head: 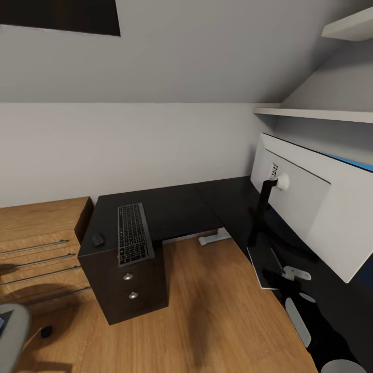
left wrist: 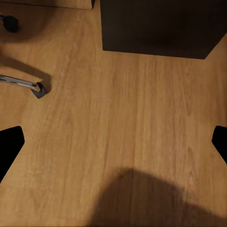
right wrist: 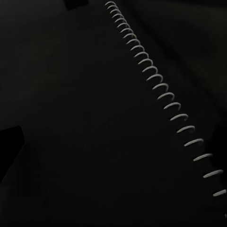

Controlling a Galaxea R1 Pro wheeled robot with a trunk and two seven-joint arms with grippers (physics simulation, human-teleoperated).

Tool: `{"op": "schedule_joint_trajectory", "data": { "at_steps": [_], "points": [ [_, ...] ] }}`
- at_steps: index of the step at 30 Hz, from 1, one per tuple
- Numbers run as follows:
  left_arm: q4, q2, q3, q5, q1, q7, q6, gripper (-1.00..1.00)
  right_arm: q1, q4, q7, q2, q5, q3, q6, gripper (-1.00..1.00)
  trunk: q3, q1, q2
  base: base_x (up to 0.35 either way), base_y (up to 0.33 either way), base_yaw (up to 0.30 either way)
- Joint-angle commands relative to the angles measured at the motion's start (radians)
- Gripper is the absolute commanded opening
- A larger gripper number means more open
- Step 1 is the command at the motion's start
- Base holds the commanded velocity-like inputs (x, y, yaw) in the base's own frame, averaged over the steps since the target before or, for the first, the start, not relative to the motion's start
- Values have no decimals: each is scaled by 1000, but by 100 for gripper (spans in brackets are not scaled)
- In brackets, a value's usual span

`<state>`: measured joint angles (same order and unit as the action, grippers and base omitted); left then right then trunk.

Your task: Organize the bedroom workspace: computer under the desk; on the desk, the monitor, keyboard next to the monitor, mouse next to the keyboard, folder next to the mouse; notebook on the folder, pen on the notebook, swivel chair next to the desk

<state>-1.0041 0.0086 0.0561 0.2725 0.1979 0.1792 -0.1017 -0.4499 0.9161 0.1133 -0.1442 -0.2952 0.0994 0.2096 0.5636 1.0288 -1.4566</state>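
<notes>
Black notebook [right wrist: 94, 123] cover close under camera, nearly uniform dark. White spiral binding [right wrist: 161, 87] runs diagonally across it, coils evenly spaced. Black fingertip [right wrist: 9, 142] of right gripper at frame edge. Surroundings too dark to tell.

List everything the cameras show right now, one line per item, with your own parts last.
desk: 1, glossy black L-shape, along the wall, with a drawer unit at its left end
keyboard: 1, black, on the desk's left end, overhanging the front edge
mouse: 1, black, on the desk just left of the keyboard
monitor: 1, pale back toward the camera, standing on the desk's right wing
notebook: 1, black cover with pale spiral binding, close under the right wrist camera
wood cabinet: 1, light wood, left of the desk
shelves: 2, white, on the wall at upper right
swivel chair: 1, grey, lower left, mostly cut off
left tool: open, over bare wood floor
right tool: fingers too dark to judge
</notes>
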Motion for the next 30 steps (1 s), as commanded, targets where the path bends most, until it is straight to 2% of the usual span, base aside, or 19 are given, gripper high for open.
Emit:
{"op": "schedule_joint_trajectory", "data": {
  "at_steps": [1, 24, 30],
  "points": [
    [-1, 1, -2, 10, 0, 3, -3, 100, 0, -4, 5, 0, -25, -1, 8, 100, 1, 0, 0, -17, 69, 0],
    [-1, 1, -1, 10, 0, 5, -3, 100, 0, -3, 5, 0, -24, -1, 8, 100, 1, 0, 0, -2, 10, 0],
    [0, 0, -2, 10, 0, 6, -2, 100, 0, -1, 5, -1, -24, 1, 7, 100, -18, -23, 42, 0, 0, 0]
  ]
}}
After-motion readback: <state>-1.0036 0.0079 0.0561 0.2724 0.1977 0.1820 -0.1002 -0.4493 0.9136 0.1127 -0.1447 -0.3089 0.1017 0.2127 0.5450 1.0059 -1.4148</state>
